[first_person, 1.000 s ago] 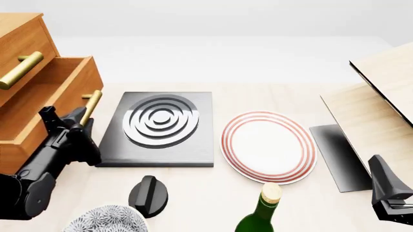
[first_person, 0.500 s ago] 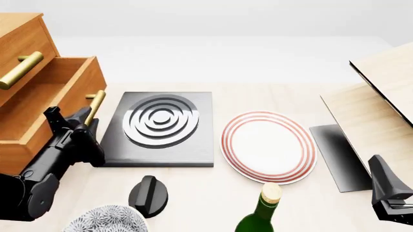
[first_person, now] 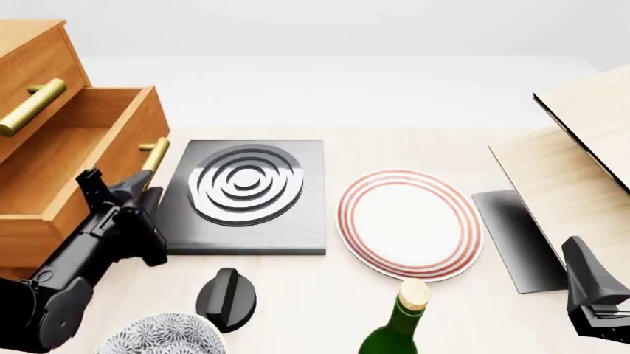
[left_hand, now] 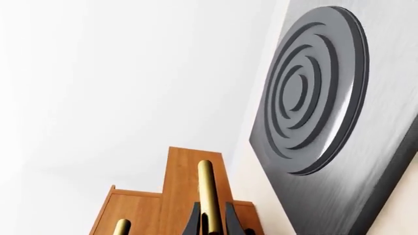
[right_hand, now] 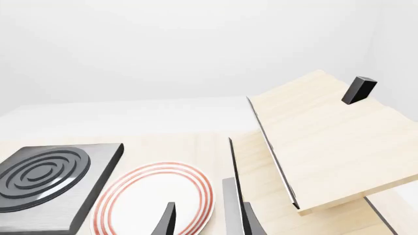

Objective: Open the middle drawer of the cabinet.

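My left pincer (first_person: 146, 177) clamps the middle drawer (first_person: 74, 158) handle; pulling off-axis risks slipping off or dragging the cabinet (first_person: 29, 55).

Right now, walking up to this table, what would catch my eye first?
Probably the cabinet at far left, its middle drawer pulled out with the left gripper clamped on its brass handle. Next, the red-ringed plate at centre, beside a dark slab with concentric rings.
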Tool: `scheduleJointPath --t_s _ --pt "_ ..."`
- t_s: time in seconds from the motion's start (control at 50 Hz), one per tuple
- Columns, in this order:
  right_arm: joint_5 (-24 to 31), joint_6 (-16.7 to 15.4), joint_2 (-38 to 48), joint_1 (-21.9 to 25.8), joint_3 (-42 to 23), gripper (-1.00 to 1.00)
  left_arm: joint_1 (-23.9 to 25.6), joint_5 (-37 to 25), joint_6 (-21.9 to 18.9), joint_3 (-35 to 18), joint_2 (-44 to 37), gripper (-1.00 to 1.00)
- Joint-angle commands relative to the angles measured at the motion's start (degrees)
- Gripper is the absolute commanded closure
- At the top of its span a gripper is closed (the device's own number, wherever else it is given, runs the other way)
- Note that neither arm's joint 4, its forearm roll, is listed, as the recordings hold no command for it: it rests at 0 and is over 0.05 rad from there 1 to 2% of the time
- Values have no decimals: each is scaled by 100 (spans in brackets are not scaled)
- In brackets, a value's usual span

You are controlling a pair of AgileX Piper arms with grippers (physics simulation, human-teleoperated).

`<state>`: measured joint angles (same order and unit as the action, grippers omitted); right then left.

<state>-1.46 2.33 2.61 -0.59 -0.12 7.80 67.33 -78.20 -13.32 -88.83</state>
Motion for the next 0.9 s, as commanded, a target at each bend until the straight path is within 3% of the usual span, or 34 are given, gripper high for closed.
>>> scheduleJointPath --t_s 0.02,0.1,0.12,0.28,0.64,0.7,0.9 --pt "-2 0 4 1 0 -100 194 257 -44 249 320 100" --pt "1 -1 -1 -1 0 -100 148 257 -11 239 220 100" --pt "1 -2 -2 1 0 -100 109 257 24 324 319 -100" --pt "-1 2 2 0 0 -100 113 257 82 1291 1402 -100" --pt "-3 3 5 0 0 -100 932 248 449 1331 2176 -100" --pt "-1 1 2 0 0 -100 866 -6411 778 1331 8882 -100" --pt "-1 -1 2 0 0 -100 925 -6074 1289 1331 8883 -100"
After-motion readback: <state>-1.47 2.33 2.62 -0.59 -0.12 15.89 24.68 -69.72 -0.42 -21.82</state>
